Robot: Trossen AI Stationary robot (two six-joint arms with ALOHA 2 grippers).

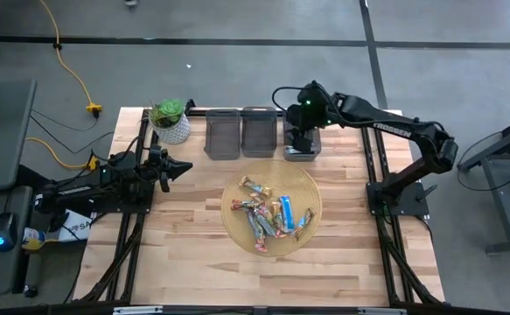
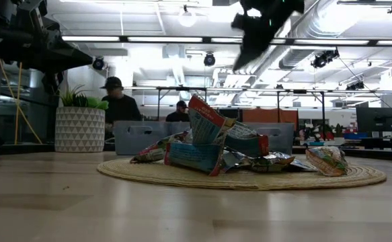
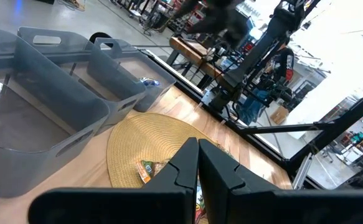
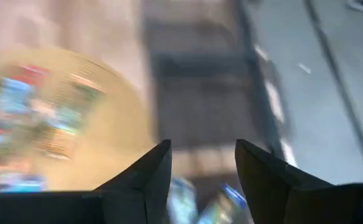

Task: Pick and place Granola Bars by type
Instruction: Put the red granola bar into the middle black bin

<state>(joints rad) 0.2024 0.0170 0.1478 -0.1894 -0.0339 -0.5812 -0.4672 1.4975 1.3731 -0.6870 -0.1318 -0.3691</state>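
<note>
So the pile of granola bars (image 1: 268, 213) sits on a round woven mat (image 1: 311, 188) in the middle of the wooden desk (image 1: 185, 254). Blue, red/brown and multicoloured wrappers, all jumbled together, some overlapping. From the low view the bars (image 2: 216, 144) are heaped up, with one blue-and-red wrapper sticking up tilted at the top.

At the far edge of the desk there are three grey bins in a row. The left bin (image 1: 222, 133) and the middle bin (image 1: 258, 131) are right beside each other, and the right bin (image 1: 299, 150) is mostly covered by the right arm. In the left wrist view you can see something small and blue lying in the far bin (image 3: 147, 81), looks like a wrapper.

The right gripper (image 1: 302, 140) hangs over that right bin. Its fingers (image 4: 145, 177) are spread apart with nothing between them, and the right wrist view shows a couple of blue shiny wrappers (image 4: 182, 198) down below in the gap, blurry though.

The left gripper (image 1: 181, 166) is parked over the left side of the desk, pointing toward the mat, well apart from the bars. Its fingers (image 3: 182, 169) are pressed together, holding nothing.

A potted plant (image 1: 171, 121) in a white patterned pot stands at the far left corner, just beside the left bin. A couple of people (image 2: 118, 102) are visible in the room behind the desk.
</note>
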